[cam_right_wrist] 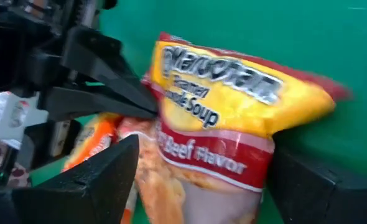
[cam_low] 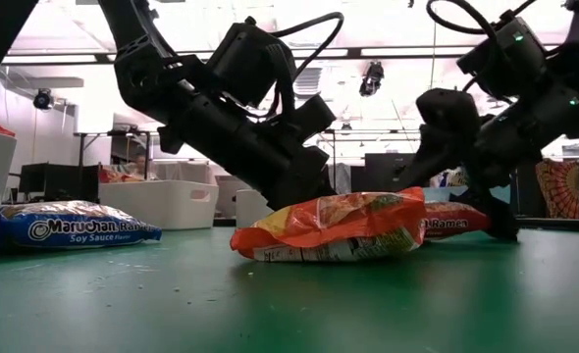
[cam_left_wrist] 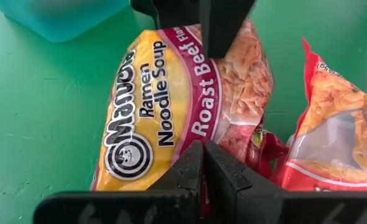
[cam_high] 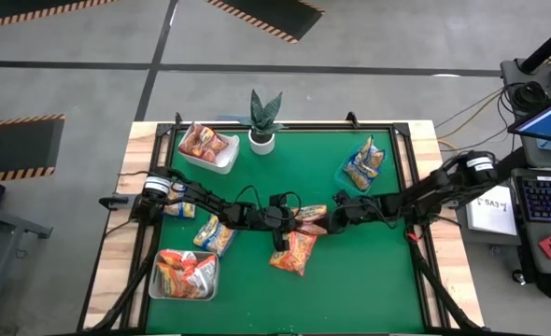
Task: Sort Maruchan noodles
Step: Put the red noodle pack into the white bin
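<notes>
We see the right gripper (cam_right_wrist: 196, 180) spread wide, its fingers (cam_right_wrist: 102, 180) flanking the Roast Beef packet (cam_right_wrist: 221, 118) without pinching it. The left gripper (cam_left_wrist: 202, 158) is closed, its tips resting against that same packet's edge. The packet lies mid-mat, in front of the potted plant (cam_high: 263, 119), with an orange-red packet (cam_high: 294, 252) just beside it.

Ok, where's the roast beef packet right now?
In the high view the roast beef packet lies mid-table between both grippers, just above the orange packet. The left gripper is shut at one edge; the open right gripper straddles the other.
</notes>
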You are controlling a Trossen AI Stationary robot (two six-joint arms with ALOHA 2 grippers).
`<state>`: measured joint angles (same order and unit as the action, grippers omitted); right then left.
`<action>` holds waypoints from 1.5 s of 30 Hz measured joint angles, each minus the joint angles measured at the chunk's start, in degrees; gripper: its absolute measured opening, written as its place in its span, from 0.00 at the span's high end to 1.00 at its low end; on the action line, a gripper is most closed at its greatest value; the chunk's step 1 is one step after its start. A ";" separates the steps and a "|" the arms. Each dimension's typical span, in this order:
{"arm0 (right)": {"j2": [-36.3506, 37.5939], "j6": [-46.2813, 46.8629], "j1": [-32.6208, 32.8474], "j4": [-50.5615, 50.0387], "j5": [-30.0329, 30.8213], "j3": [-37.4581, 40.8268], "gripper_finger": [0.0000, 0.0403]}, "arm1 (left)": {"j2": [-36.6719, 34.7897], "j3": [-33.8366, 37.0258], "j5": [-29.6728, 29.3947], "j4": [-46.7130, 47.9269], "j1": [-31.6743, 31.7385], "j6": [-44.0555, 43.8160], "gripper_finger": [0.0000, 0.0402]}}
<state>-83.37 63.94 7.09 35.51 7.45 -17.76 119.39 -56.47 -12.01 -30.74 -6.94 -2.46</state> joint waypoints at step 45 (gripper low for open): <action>-1.36 -5.79 -0.02 0.08 4.68 -1.36 0.82 | 0.00 0.13 0.04 -3.13 0.04 0.00 1.00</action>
<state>-84.73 58.14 7.07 35.59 12.13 -19.11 119.39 -56.34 -11.97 -33.87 -6.90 -2.46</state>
